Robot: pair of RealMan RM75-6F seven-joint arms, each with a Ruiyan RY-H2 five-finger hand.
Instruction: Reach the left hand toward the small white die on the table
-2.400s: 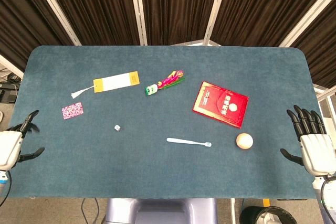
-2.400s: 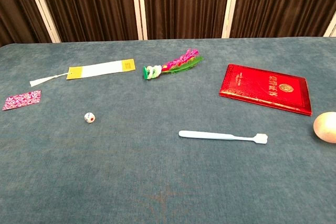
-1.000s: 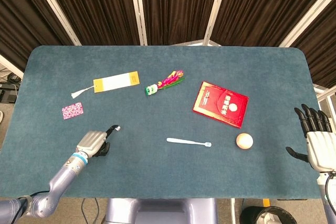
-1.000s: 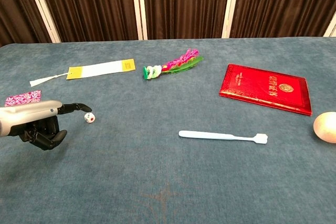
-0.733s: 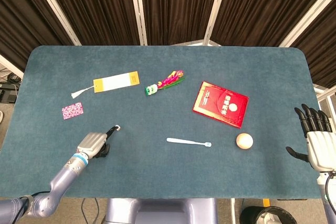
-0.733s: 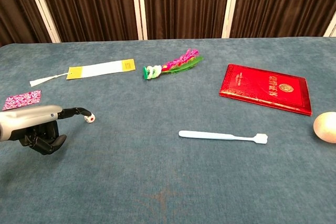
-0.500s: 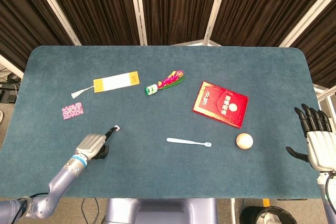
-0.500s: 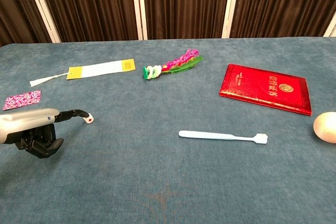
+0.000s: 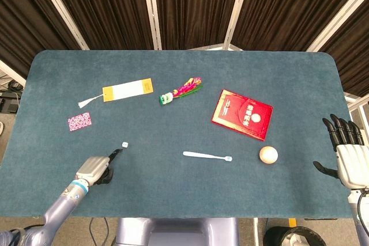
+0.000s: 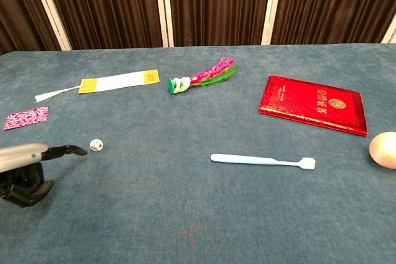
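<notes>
The small white die (image 9: 124, 143) (image 10: 96, 145) lies on the blue table (image 9: 184, 194), left of centre toward the front. My left hand (image 9: 94, 168) (image 10: 23, 166) is low over the table just near-left of it. One finger points at the die, with a small gap between fingertip and die, and the other fingers are curled in; it holds nothing. My right hand (image 9: 346, 152) hangs at the table's right edge with its fingers spread and nothing in them; the chest view does not show it.
Behind the die lie a pink patterned card (image 9: 79, 121) and a white-and-yellow bookmark (image 9: 128, 90). A feather toy (image 9: 181, 90) is at mid-table, a red booklet (image 9: 241, 114) to its right. A light blue toothbrush (image 9: 207, 155) and a beige ball (image 9: 268, 154) lie toward the front right.
My left hand came in from the left edge, touched the die with one fingertip, then drew back toward the front left. The die shifted slightly left and nearer. The right hand barely moved.
</notes>
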